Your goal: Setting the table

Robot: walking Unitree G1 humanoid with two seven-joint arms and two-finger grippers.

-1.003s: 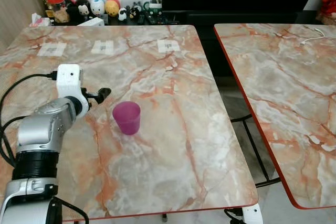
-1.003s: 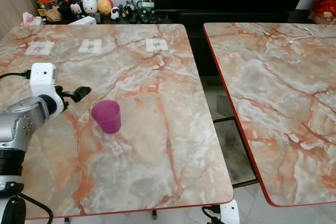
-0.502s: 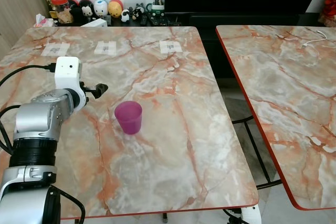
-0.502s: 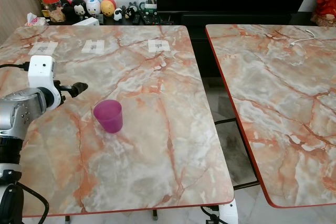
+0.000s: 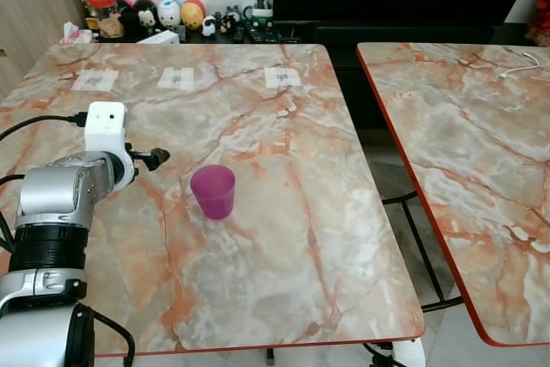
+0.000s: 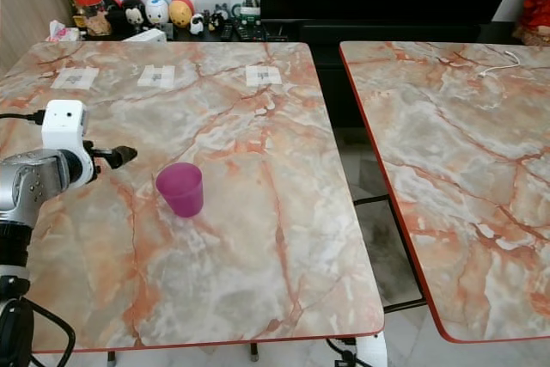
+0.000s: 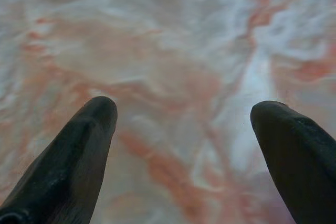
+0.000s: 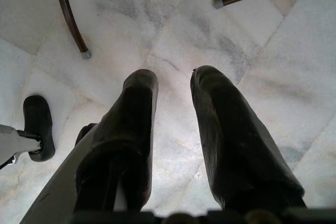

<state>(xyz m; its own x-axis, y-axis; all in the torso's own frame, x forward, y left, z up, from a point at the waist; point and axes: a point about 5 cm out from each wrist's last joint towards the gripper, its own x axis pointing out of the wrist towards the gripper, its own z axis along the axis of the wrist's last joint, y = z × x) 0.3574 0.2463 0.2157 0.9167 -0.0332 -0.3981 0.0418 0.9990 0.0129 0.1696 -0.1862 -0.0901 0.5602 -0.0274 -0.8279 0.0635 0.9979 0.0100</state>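
Gaping left end effector (image 7: 184,114), empty

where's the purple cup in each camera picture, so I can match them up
Left eye view: purple cup upright on the marble table, just right of the left gripper.
Right eye view: same cup, left of centre.
Left wrist view: no cup, marble between open fingers.
Right wrist view: no cup, floor.
Shared landmark: three paper tags along the far edge.
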